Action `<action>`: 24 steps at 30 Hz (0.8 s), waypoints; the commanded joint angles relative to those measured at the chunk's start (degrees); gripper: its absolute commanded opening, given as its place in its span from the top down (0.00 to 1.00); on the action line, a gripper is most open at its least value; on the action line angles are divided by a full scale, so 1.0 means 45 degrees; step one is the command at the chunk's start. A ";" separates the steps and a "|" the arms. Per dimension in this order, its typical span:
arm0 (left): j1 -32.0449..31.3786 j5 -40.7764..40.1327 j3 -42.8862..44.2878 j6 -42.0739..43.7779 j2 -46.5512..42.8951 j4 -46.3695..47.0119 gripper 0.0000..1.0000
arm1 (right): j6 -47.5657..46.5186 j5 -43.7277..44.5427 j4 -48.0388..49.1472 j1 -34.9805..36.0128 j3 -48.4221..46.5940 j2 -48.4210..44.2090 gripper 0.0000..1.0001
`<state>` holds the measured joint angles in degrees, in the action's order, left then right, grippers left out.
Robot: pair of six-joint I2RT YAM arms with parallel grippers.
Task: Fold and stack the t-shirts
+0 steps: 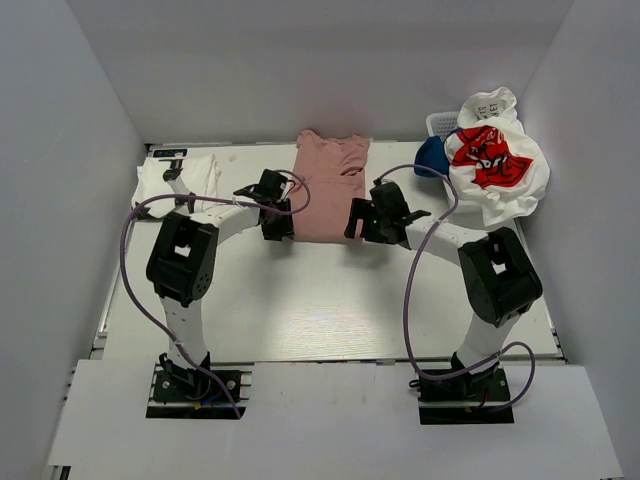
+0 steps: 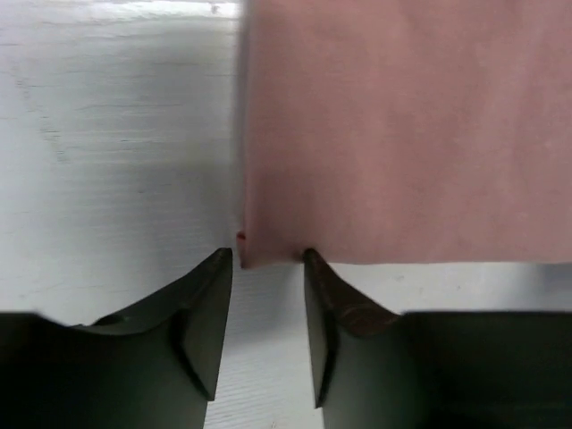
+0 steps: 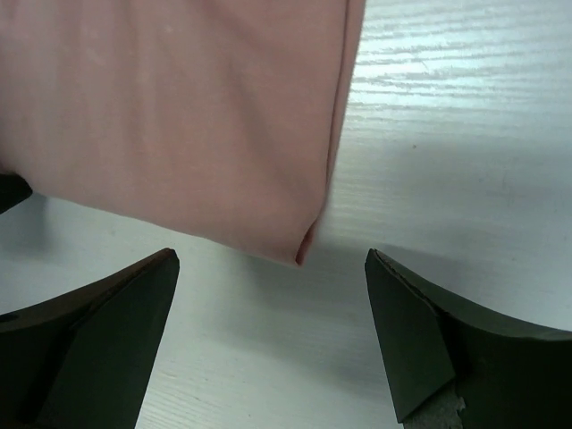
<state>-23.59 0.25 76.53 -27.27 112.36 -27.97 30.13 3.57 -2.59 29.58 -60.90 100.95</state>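
A dusty-pink t-shirt (image 1: 330, 180) lies folded into a long strip at the middle back of the table. My left gripper (image 1: 274, 226) is closing at its near left corner. In the left wrist view the gripper (image 2: 266, 259) has that corner of the pink cloth (image 2: 402, 134) just at its tips, with the jaws apart. My right gripper (image 1: 362, 222) is wide open at the near right corner; in the right wrist view the gripper (image 3: 271, 259) stands just short of the pink cloth (image 3: 179, 116). A white tee (image 1: 178, 180) lies back left.
A white tee with red graphic (image 1: 495, 160) is heaped at the back right over a white slotted basket (image 1: 440, 123). A navy tee (image 1: 432, 158) sits beside it. White walls close in the left, right and back sides of the table (image 1: 330, 310).
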 commanded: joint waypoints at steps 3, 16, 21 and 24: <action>0.0067 0.1251 -0.0170 -0.0014 0.0266 0.0471 0.57 | 0.0784 0.0007 -0.0147 -0.0089 0.0155 0.0165 0.10; 0.0183 0.0511 -0.0286 -0.0365 0.0540 0.0431 0.55 | 0.1331 -0.0267 0.0204 -0.0129 -0.0235 0.1453 0.18; 0.0302 0.0023 0.0005 -0.0367 0.0364 0.0101 0.50 | 0.1546 -0.0306 0.0244 -0.0168 -0.0372 0.1806 0.32; 0.0574 -0.0134 -0.0169 -0.0484 0.0229 -0.0035 0.49 | 0.1644 -0.0462 0.0341 -0.0168 -0.0391 0.1923 0.38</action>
<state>-22.76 3.97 77.36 -29.54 114.37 -24.36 36.29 2.42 0.95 29.12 -62.24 107.02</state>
